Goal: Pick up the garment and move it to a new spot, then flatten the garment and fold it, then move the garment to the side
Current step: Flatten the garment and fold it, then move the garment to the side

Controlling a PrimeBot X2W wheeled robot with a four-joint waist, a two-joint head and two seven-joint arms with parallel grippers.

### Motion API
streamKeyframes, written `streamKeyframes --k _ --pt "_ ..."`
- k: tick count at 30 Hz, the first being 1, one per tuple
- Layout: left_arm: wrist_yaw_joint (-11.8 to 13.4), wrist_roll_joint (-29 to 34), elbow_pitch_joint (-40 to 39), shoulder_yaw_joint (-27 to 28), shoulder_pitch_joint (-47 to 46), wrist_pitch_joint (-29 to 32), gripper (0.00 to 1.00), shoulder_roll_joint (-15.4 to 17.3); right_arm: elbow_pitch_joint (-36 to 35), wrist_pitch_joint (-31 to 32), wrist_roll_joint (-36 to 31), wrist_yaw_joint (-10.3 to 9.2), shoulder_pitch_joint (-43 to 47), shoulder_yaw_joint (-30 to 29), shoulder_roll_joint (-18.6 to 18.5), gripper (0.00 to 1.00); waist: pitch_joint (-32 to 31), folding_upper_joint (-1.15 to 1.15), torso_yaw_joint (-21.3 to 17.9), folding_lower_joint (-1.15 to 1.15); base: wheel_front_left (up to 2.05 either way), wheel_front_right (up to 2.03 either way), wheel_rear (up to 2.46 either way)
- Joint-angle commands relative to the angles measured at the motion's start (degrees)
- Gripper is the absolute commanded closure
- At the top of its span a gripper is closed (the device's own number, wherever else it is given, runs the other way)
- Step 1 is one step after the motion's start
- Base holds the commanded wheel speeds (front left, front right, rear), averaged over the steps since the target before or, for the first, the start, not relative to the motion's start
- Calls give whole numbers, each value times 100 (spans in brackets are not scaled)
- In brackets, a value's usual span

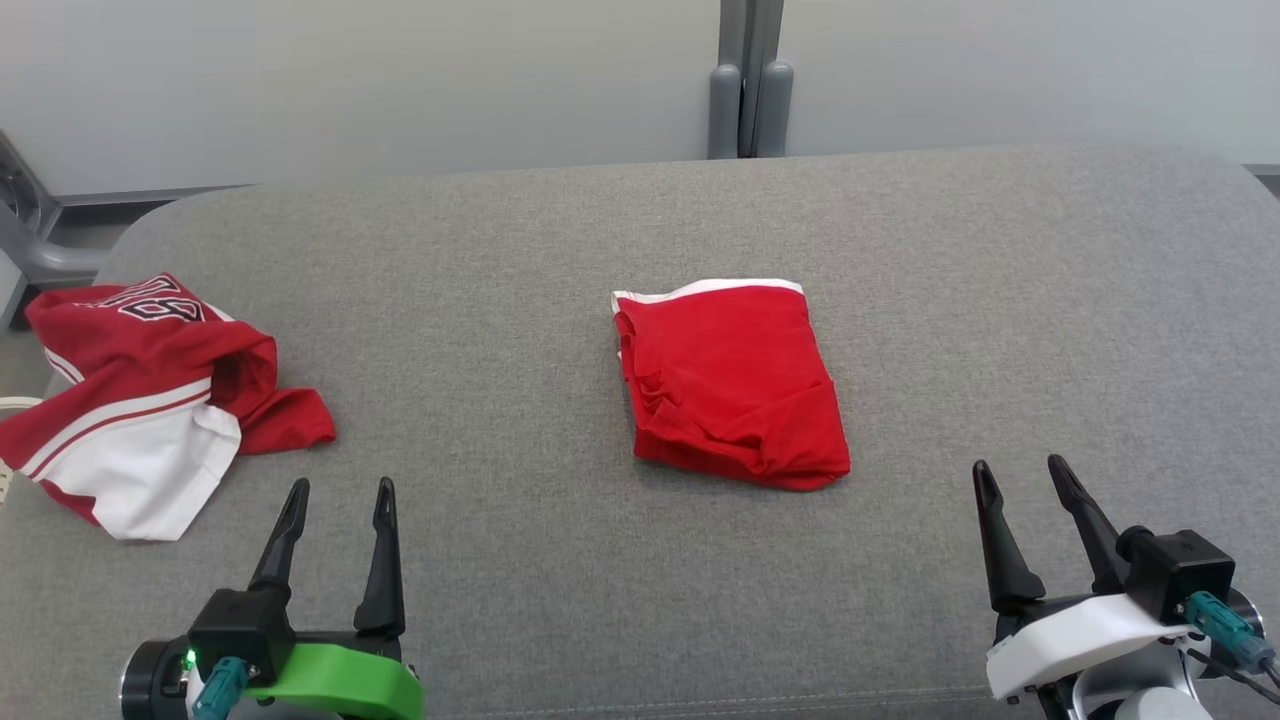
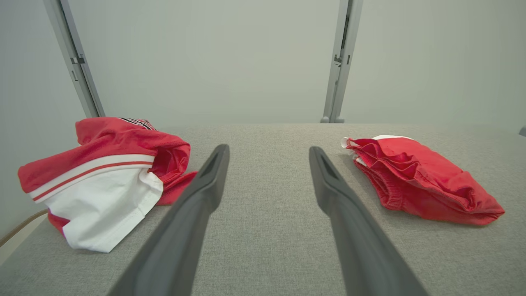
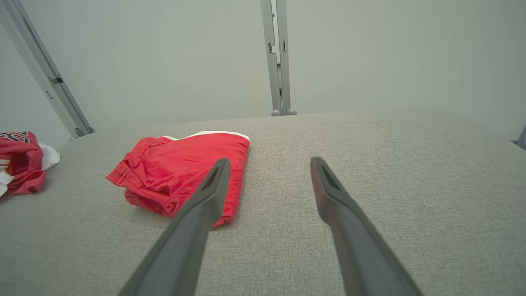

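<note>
A folded red garment (image 1: 735,385) with a white edge along its far side lies in the middle of the grey padded surface (image 1: 560,250); it also appears at the right of the left wrist view (image 2: 419,181) and left of centre in the right wrist view (image 3: 181,176). My left gripper (image 1: 340,492) stands open near the front left, apart from any cloth, nothing between its fingers (image 2: 205,185). At the front right, my right gripper (image 1: 1022,472) is open and empty too, its fingers (image 3: 333,197) pointing past the folded garment's right side.
A crumpled red and white jersey (image 1: 140,400) with dark lettering lies at the surface's left edge, also seen in the left wrist view (image 2: 102,176) and the right wrist view (image 3: 20,162). Grey metal posts (image 1: 750,80) stand behind the far edge against a pale wall.
</note>
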Motion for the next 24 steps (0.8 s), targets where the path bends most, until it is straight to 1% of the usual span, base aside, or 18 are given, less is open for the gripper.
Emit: streamKeyframes --k 1,17,22,24 --pt "18 -58 -7 10 23 -2 0 24 -29 27 28 -2 46 4 -19 0 11 0 4 0 0 0 0" --pt "41 -85 -48 -46 -138 9 0 53 -27 68 106 -2 -168 93 -50 0 175 0 23 0 0 0 0" --pt "38 -102 -52 -40 -270 -4 0 47 143 127 292 -1 -494 212 -111 0 339 0 10 0 0 0 0" --pt "7 -104 -42 -59 -342 -8 0 39 317 189 427 -2 -727 315 -211 0 419 0 1 0 0 0 0"
